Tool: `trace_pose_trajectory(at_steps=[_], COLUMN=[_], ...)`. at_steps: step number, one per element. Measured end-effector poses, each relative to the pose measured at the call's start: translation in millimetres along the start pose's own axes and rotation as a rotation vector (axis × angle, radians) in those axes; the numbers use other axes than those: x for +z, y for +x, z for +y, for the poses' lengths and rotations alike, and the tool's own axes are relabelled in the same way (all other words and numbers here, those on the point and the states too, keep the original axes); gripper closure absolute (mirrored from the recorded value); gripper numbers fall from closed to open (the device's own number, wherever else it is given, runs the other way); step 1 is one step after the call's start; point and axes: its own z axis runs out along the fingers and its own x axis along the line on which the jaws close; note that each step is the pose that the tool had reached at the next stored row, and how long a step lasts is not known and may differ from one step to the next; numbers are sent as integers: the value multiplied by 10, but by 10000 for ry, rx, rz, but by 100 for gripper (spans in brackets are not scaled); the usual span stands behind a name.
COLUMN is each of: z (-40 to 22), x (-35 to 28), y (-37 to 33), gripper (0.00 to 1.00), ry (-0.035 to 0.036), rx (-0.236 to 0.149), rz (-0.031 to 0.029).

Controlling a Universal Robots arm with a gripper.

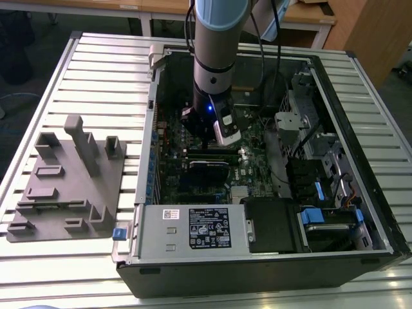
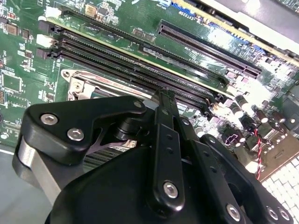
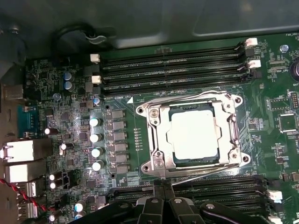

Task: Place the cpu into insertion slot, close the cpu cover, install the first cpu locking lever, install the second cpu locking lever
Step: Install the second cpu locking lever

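- Gripper (image 3: 162, 185) is down inside the open PC case (image 1: 360, 84), low over the green motherboard (image 3: 261, 100); the fingers meet at one narrow tip with no gap, nothing held between them.
- In the second wrist view the gripper (image 2: 164, 94) tip sits just at the edge of the insertion slot (image 2: 86, 86), beside the black memory slots (image 2: 140, 65).
- The cpu (image 3: 194, 134) is seated in the insertion slot (image 3: 155, 165), its silvery top facing up.
- The cpu cover (image 3: 161, 137) lies flat over the chip, framing it; the chip top shows through the cut-out.
- Thin locking levers run along two sides of the socket: one (image 3: 187, 96) on the side toward the upper memory slots (image 3: 173, 70), one (image 3: 205, 170) on the side toward the gripper. Cannot tell whether either is latched.
- Row of silver-topped capacitors (image 3: 96, 144) stands near the socket, on the side toward the rear ports (image 3: 23, 151).
- In the exterior view the arm (image 1: 219, 58) comes straight down into the case, its gripper (image 1: 207, 145) over the board mid-case; a blue light glows on the wrist.
- A grey parts fixture (image 1: 67, 187) sits on the slatted table (image 1: 96, 71) to the exterior view's left of the case, well apart from the gripper.
- Power supply (image 1: 193, 228) sits at the near edge of the case.
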Motion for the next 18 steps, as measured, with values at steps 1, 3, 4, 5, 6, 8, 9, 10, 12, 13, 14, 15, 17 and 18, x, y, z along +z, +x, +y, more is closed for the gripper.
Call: trace_pose_trajectory(at_steps=[1, 3, 4, 5, 6, 8, 9, 10, 12, 13, 14, 15, 17, 18], z=[0, 0, 0, 0, -1, -5, -7, -8, -10, -11, -11, -11, -10, -11], x=[0, 1, 1, 4, 11, 27, 37, 46, 61, 63, 63, 63, 64, 64], y=[1, 2, 3, 4, 8, 29, 34, 39, 41, 42, 42, 42, 42, 43], gripper=[89, 89, 89, 89, 89, 89, 89, 89, 89, 89, 89, 89, 89, 89], ry=[0, -1, -2, -3, -6, -3, -4, -3, -2, -1, 0, 0, -2, -14], rx=[0, 0, 0, 0, 1, 0, 0, 0, -1, -2, -2, -1, -1, 0], rz=[0, 0, -1, -1, -2, -6, -7, -8, -7, -6, -6, -6, -7, -5])
